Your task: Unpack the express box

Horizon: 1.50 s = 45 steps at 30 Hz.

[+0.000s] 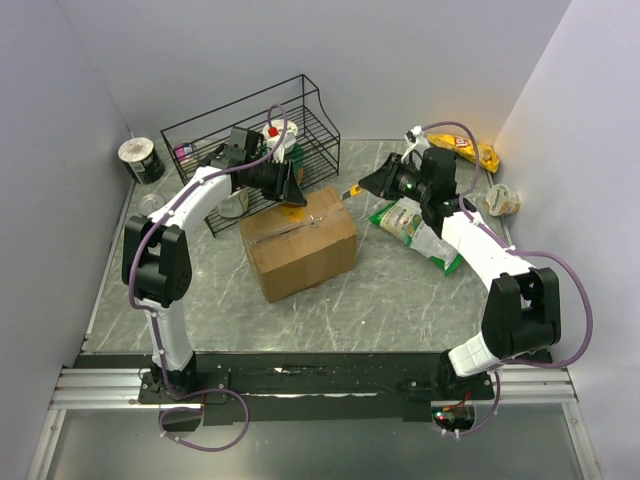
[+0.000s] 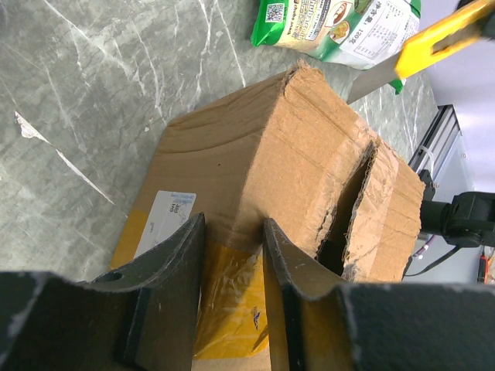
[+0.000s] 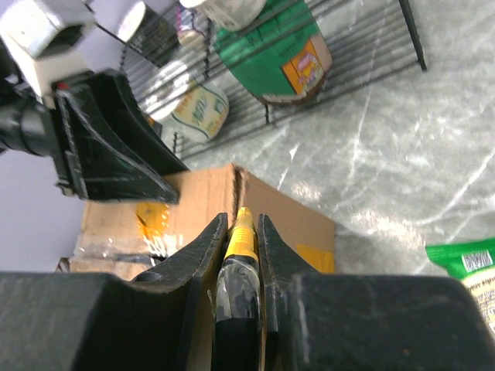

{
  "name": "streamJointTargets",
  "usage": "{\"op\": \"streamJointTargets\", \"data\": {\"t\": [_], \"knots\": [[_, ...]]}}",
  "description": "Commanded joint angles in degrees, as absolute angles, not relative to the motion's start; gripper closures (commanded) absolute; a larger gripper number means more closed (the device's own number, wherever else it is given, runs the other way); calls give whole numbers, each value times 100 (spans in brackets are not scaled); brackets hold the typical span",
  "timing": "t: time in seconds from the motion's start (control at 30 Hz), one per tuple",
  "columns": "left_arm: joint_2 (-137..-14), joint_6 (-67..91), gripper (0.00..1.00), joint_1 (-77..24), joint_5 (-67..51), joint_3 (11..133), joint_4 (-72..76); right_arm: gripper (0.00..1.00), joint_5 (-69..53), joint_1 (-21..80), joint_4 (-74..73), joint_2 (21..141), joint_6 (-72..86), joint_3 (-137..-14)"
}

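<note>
The express box (image 1: 300,245) is a brown carton in the middle of the table, with a yellow label (image 1: 290,210) at its far corner. My left gripper (image 1: 293,188) is closed on that corner, with the label between its fingers in the left wrist view (image 2: 234,224). The box's top seam (image 2: 348,209) is split open there. My right gripper (image 1: 365,185) is shut on a yellow utility knife (image 3: 242,239) and holds it just right of the box's far edge (image 3: 201,197), blade pointing at the box. The knife also shows in the left wrist view (image 2: 433,42).
A black wire rack (image 1: 255,135) with jars and cups stands behind the box, close to my left arm. A green snack bag (image 1: 410,220) lies right of the box. A yellow bag (image 1: 470,150) and a cup (image 1: 503,200) lie far right. A round tin (image 1: 140,158) sits far left.
</note>
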<state>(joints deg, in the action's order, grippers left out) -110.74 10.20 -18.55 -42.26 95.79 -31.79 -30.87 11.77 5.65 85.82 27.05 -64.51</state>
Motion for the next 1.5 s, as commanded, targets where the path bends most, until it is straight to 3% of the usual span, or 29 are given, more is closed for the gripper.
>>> {"op": "streamJointTargets", "data": {"t": [0.0,0.8,1.47], "knots": [[-11162,896,99,-1872,-3683,9422,-3428,100,-3014,1248,598,8244,2557,-6337],[-11215,940,99,-1872,-3656,9466,-3384,100,-2944,1327,440,8174,2725,-6381],[-11303,1125,99,-1863,-2865,9677,-3305,100,-2936,1415,-852,7216,2224,-5933]]}}
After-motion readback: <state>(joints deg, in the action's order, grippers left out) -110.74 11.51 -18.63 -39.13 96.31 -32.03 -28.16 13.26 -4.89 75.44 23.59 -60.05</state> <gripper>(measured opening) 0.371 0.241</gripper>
